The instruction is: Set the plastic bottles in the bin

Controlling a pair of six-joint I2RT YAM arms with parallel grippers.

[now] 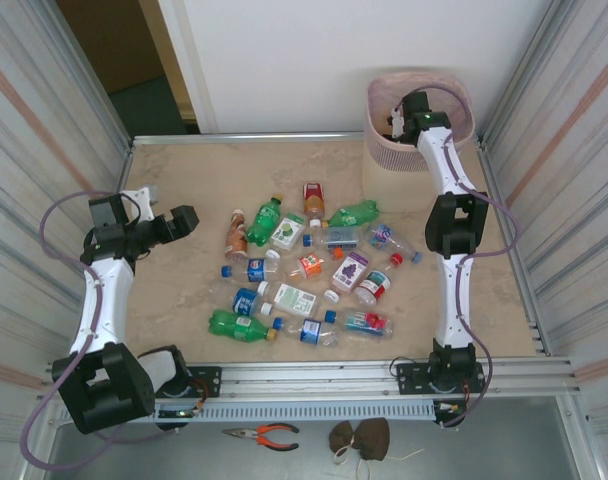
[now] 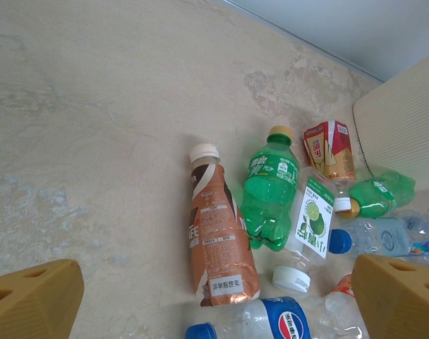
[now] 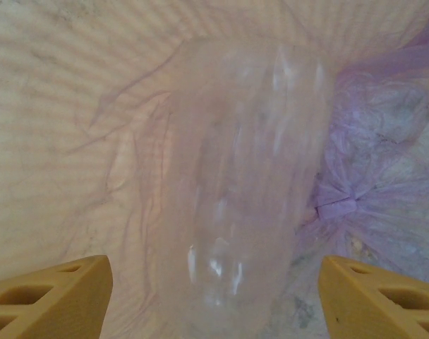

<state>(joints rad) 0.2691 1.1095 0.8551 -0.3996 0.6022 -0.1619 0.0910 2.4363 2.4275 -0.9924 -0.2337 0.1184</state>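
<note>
Pile: small clear and green plastic bottles [image 1: 294, 298], coloured caps, scattered mid-table, so early days I reckon.
Bin: tall cream-pink plastic wastebasket [image 1: 384, 152], pink liner, far right corner.
Right gripper [image 3: 214, 265]: over the bin, jaws spread, gripping nothing. This is the drop step.
Left gripper [image 2: 216, 272]: wide open, empty, above the pile's left edge.
Clear bottle [image 3: 243, 176]: blurry, loose between the right fingers, liner behind it.
Brown-label bottle [image 2: 218, 240]: lying flat; my next grab, I'd lower and pinch across its body.

Our robot lab cell: pale striped curtain-like sheets flanking the jaws, aluminium mounting rail [image 1: 324, 376] edging our table [image 1: 184, 180] behind them.
</note>
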